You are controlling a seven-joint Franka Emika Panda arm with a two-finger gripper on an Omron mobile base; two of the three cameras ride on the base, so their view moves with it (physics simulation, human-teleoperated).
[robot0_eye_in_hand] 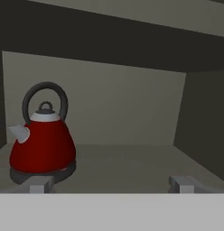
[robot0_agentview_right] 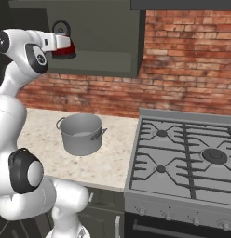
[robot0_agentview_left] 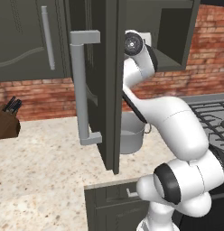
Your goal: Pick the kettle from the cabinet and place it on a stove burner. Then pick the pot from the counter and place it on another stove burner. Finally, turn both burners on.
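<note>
Gripper [robot0_eye_in_hand: 111,184] spread wide at the mouth of the open cabinet [robot0_agentview_right: 112,51], holding nothing; kettle [robot0_eye_in_hand: 41,140] not yet grasped.

No brand, label or legible writing on any item. The kettle is squat, red and cone-shaped, with a black loop handle, a dark knob on a pale lid, a short pale spout pointing left and a dark base; it stands upright on the cabinet floor, left of centre in the hand view, just beyond the left fingertip [robot0_eye_in_hand: 40,186]. The pot [robot0_agentview_right: 81,134], plain grey, lidless, two loop handles, stands on the speckled counter [robot0_agentview_right: 108,162] left of the stove burners [robot0_agentview_right: 161,168].
</note>
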